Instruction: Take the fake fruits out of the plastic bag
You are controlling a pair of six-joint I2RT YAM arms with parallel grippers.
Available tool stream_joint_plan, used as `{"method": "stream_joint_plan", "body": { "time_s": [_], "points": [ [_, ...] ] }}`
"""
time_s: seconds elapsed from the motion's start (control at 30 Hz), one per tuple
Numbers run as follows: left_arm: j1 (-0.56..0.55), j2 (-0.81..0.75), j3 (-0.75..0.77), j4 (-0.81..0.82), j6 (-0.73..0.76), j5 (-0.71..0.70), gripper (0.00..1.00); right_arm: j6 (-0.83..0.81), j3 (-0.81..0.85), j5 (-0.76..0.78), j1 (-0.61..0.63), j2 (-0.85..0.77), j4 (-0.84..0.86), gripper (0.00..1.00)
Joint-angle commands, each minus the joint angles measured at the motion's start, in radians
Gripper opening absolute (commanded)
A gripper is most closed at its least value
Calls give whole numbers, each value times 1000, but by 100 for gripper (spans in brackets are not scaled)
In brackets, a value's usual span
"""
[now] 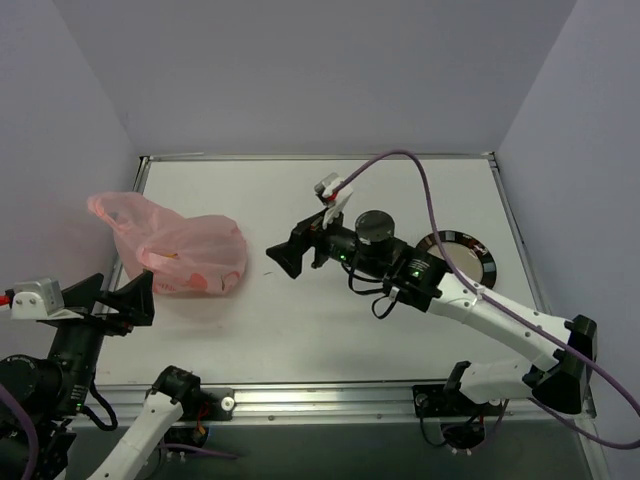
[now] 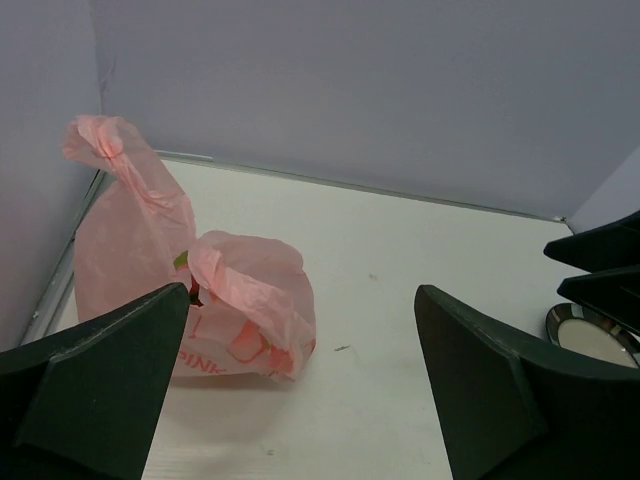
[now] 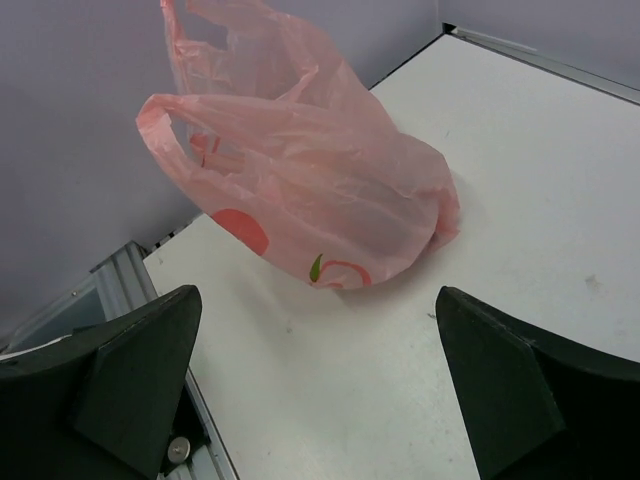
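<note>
We count one crinkly pink plastic bag [image 1: 185, 255] and one dark-rimmed round plate [image 1: 470, 255]. Left claw [image 1: 140, 298] and right claw [image 1: 283, 258] are both spread open. White desk [image 1: 300, 320], lilac walls [image 1: 300, 70].

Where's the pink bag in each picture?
Top external: plastic bag at the left, mid-height.
Left wrist: plastic bag left of centre.
Right wrist: plastic bag in the upper middle.
Shared landmark: the purple wall right beside it.
</note>
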Motion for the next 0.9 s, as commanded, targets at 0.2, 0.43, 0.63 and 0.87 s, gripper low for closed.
{"method": "stream_joint_plan", "body": {
  "time_s": [0.2, 0.43, 0.63, 0.87],
  "points": [
    [-5, 6, -11, 88, 84, 16, 94, -196, 357, 134, 218, 334, 2, 100],
    [-5, 28, -29, 88, 70, -183, 94, -238, 569, 116, 252, 570, 10, 100],
    [-5, 49, -111, 122, 53, -309, 94, -244, 718, 38, 260, 723, 8, 100],
    [-5, 78, -174, 148, -37, -277, 94, -232, 847, 102, 211, 886, 43, 86]
  ]
}}
